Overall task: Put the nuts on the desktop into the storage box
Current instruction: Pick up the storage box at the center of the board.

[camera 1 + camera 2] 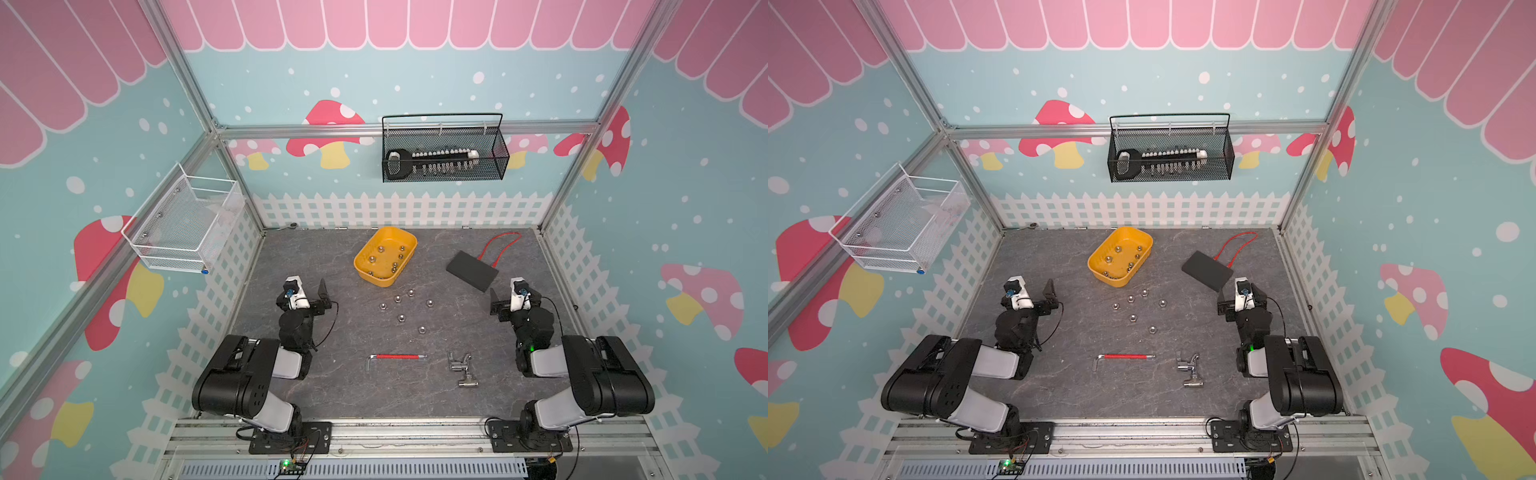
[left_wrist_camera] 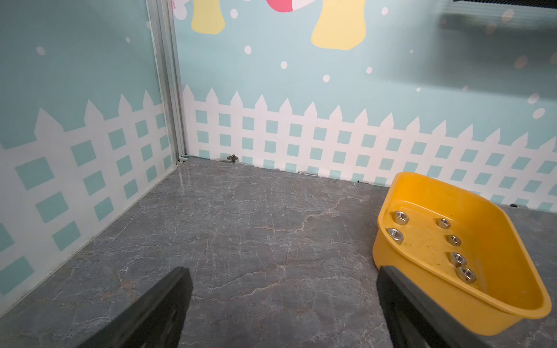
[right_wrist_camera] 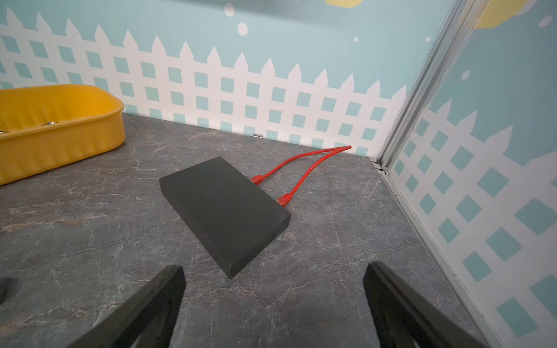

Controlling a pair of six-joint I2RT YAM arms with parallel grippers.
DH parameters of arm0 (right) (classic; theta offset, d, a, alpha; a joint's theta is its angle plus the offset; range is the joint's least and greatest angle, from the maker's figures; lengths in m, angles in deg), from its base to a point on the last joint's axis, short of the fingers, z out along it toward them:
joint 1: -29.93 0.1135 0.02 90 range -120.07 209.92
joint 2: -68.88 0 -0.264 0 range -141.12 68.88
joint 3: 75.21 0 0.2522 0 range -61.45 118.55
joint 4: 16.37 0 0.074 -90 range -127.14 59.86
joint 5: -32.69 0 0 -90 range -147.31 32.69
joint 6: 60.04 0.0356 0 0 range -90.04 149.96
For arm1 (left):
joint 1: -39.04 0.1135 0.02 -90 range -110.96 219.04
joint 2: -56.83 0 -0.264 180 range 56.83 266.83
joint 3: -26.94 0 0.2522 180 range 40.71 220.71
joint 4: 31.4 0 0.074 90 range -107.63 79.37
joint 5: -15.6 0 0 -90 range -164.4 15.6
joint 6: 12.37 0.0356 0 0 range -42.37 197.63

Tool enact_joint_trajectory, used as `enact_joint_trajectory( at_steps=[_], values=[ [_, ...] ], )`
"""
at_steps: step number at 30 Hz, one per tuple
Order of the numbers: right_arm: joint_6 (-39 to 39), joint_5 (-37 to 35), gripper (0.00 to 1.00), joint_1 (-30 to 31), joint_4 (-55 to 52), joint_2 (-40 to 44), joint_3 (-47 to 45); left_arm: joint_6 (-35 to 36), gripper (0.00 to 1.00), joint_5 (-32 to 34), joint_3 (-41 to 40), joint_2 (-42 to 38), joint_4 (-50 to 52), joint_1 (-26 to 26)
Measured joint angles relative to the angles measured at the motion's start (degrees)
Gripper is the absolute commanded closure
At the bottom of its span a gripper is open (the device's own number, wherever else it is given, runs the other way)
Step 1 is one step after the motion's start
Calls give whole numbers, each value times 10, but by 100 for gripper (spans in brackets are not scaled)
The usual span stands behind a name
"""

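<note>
Starting down front on the flat dark grey marbled desktop (image 1: 332,386): a red-sleeved metal hex key (image 1: 399,356) lying flat, with a silver pipe fitting (image 1: 459,368) just beside it, toward the right arm. Moving up to the left gripper (image 2: 281,271), poised over bare stone, jaws spread wide, nothing between them. Same story for the right gripper (image 3: 273,266): spread wide, empty, facing a flat black box (image 3: 223,208). Between the two arms, six small shiny silver nuts (image 1: 401,318) scattered loose on the stone, well apart from either gripper. Just beyond them, the shallow yellow-orange plastic storage box (image 1: 384,257), set at an angle, with several more nuts resting on its floor. Off toward the right, a red cable (image 1: 500,245) looping behind the black box. Farthest back, up on the walls, a black wire mesh basket (image 1: 444,158) and a white mesh basket (image 1: 183,224).
</note>
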Motion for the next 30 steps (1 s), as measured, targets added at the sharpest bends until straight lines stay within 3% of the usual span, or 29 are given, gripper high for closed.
enact_joint_trajectory(
  at_steps=[18, 23, 26, 30],
  values=[
    [0, 0, 1, 0, 0, 0, 0, 0, 1, -1, 0, 0, 0, 0],
    [0, 1, 7, 0, -20, 8, 5, 0, 1, -1, 0, -3, 5, 0],
    [3, 5, 7, 1, -160, 58, 72, -4, 1, 17, 38, -59, 123, 0],
    [11, -6, 8, 20, -332, 100, 232, -45, 1, 61, 215, -122, 336, 0]
  ],
)
